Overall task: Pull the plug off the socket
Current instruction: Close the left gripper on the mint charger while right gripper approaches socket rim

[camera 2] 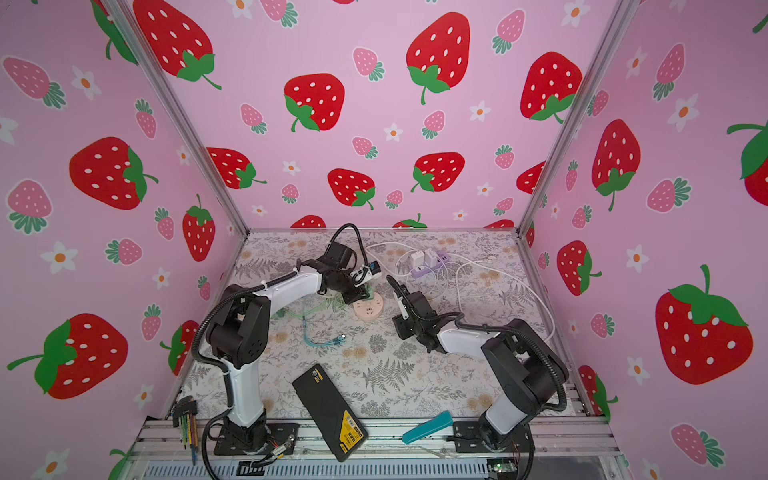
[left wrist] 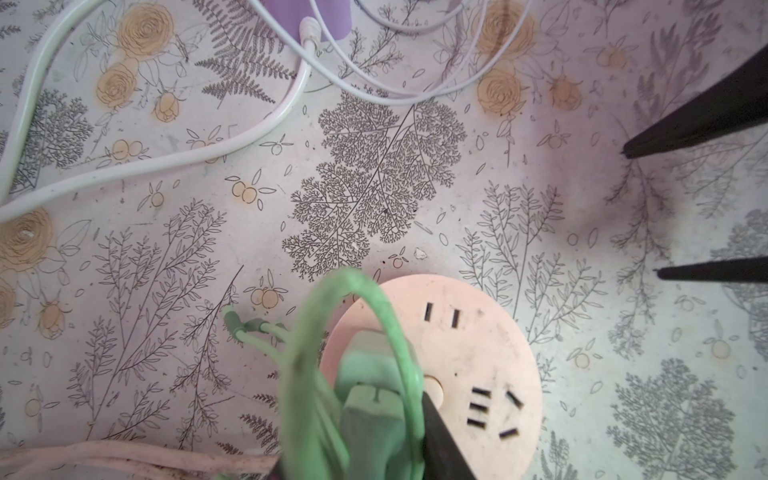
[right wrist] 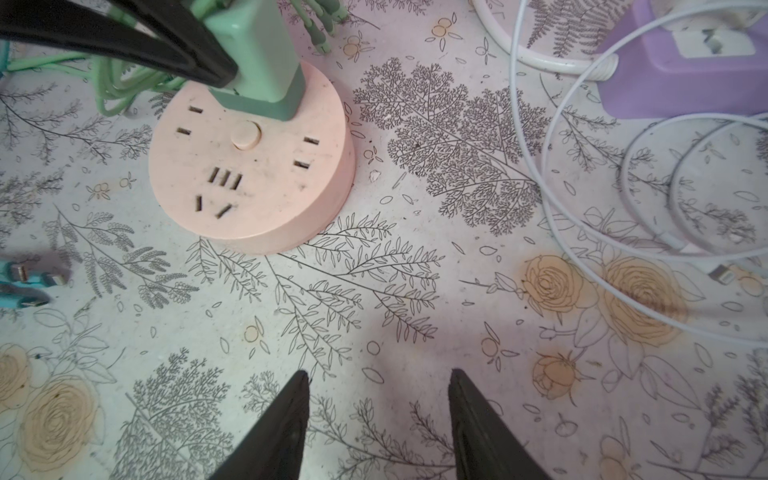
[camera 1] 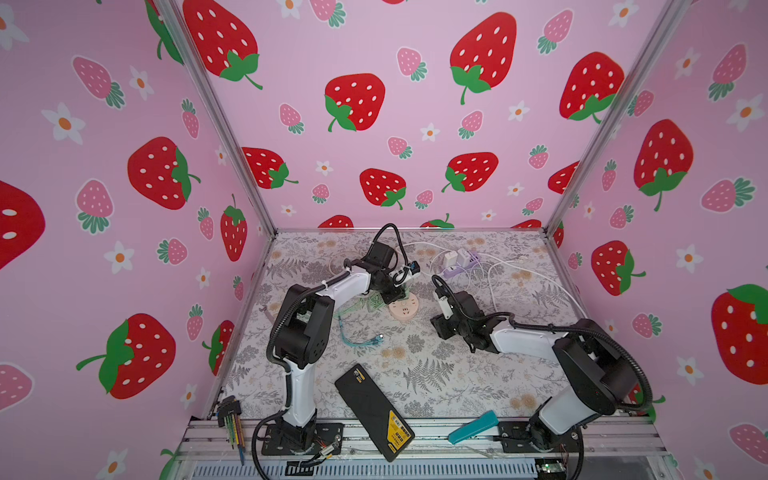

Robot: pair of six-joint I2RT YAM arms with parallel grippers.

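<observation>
A round pink socket [camera 1: 402, 312] [camera 2: 368, 310] lies on the flowered table just left of the middle. A mint-green plug [right wrist: 262, 54] [left wrist: 374, 390] stands upright, seated in the socket's [right wrist: 249, 166] top near its rim, and its green cable [left wrist: 299, 374] loops over it. My left gripper [camera 1: 395, 296] [left wrist: 370, 424] is shut on the plug, one black finger [right wrist: 199, 62] pressed on its side. My right gripper [camera 1: 435, 327] [right wrist: 378, 374] hovers open and empty to the right of the socket [left wrist: 457, 353], low over the bare table.
A purple power strip [camera 1: 461, 262] [right wrist: 673, 83] with white chargers and looping white cables [right wrist: 540, 174] lies behind the right gripper. A teal cable [camera 1: 360, 340] lies left of the middle. Near the front edge lie a black case [camera 1: 374, 411], a teal tool [camera 1: 473, 428] and hex keys [camera 1: 230, 419].
</observation>
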